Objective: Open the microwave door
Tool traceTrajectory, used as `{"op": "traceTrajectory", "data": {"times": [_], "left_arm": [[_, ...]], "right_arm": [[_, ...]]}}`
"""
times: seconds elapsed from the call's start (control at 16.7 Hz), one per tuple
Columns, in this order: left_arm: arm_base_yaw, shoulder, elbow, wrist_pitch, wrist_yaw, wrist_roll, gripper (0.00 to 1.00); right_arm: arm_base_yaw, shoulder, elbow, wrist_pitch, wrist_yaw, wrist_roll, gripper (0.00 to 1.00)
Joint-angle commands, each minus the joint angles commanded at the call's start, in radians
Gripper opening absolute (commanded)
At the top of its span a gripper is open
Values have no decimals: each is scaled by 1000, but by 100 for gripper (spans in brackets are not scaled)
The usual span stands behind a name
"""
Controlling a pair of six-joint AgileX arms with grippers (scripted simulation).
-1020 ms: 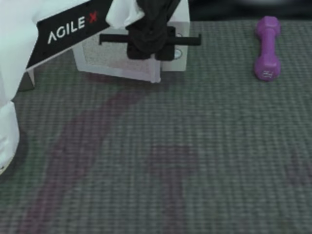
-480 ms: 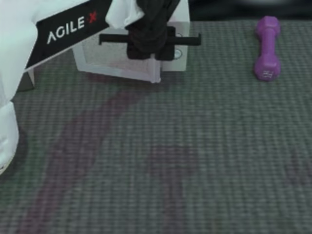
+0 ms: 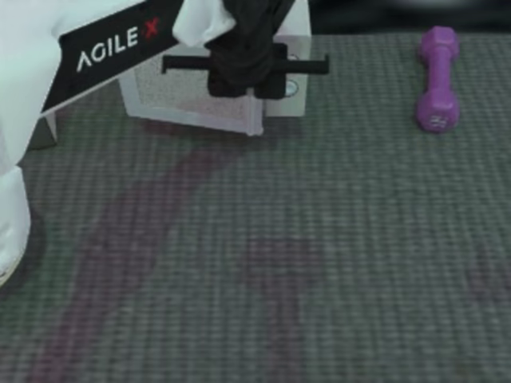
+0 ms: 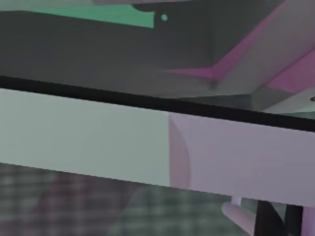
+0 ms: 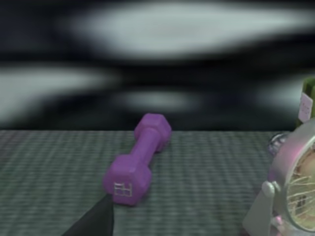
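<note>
The microwave door (image 3: 188,100) is swinging out just a crack w/ the left gripper (image 3: 246,80) over its right edge, grip state can't tell tbh, most of the opening's still left imo.

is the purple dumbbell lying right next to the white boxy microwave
No, the purple dumbbell lies far right, apart from the white microwave.

My left arm (image 3: 96,48) is reaching across the table's far left, its black left gripper (image 3: 247,84) pointing downward (finger spacing unclear); my right arm is sitting out of the top view.
</note>
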Motion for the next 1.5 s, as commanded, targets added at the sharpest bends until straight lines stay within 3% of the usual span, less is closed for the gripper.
{"op": "traceTrajectory", "data": {"times": [0.3,0.72,1.5], "left_arm": [[-7,3,-6,3,5,-1,0],[12,-96,-152,77,51,102,0],[12,-100,-156,80,52,105,0]], "right_arm": [[0,0,0,0,0,0,100],[0,0,0,0,0,0,100],[0,0,0,0,0,0,100]]}}
